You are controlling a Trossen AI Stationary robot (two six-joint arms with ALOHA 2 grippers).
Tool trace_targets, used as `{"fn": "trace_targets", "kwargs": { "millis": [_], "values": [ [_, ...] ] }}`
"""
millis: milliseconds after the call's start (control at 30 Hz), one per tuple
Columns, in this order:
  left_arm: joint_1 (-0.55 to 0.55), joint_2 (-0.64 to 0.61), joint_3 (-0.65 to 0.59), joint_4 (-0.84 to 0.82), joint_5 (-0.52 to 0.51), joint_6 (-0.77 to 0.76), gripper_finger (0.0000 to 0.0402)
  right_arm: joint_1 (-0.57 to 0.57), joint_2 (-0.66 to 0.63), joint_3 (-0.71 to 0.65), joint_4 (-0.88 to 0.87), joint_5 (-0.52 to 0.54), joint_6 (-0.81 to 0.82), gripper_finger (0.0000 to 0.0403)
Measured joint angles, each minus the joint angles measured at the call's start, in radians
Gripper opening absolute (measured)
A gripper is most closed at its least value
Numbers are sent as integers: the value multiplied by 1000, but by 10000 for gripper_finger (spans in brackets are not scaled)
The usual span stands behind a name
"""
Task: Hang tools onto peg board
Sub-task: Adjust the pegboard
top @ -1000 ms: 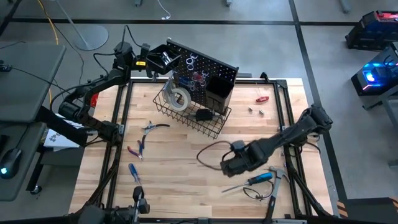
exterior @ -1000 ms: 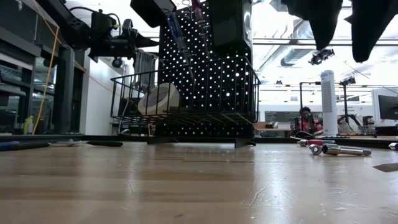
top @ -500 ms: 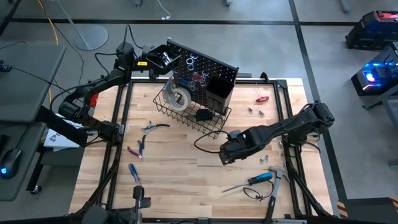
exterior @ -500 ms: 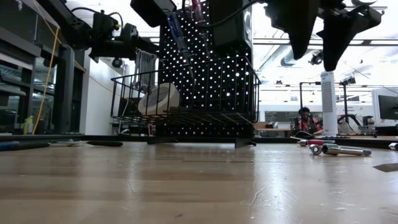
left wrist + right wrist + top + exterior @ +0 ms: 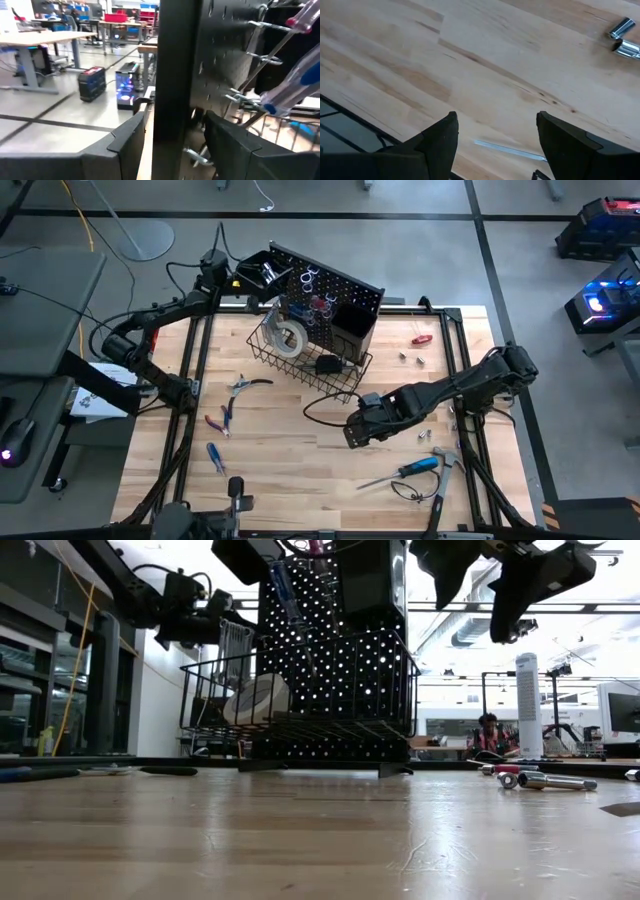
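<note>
The tabletop (image 5: 300, 450) is pale wood, smooth, with visible grain and a light sheen in the low view. The peg board (image 5: 335, 290) looks like matt black sheet metal punched with holes; its basket (image 5: 300, 370) is thin black wire. The tape roll (image 5: 290, 338) inside appears white and matt, perhaps paper or cloth. Small sockets (image 5: 622, 37) are bright polished metal. The screwdriver (image 5: 415, 468) has a glossy blue plastic handle and a shiny steel shaft. The pliers (image 5: 222, 420) carry red, seemingly rubbery grips. The right gripper's fingers (image 5: 440, 140) look matt black plastic.
</note>
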Motion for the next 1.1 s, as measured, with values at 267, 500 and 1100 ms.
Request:
{"fn": "trace_targets", "kwargs": {
  "millis": [267,500,1100],
  "values": [
    [-8,-7,21,-2,109,-135,188,0,0,0,6,14,-3,255],
    [-10,-11,21,-2,226,-260,188,1,0,0,6,14,-51,255],
    [-10,-53,22,2,45,-259,153,-2,0,0,6,20,-68,255]
  ]
}}
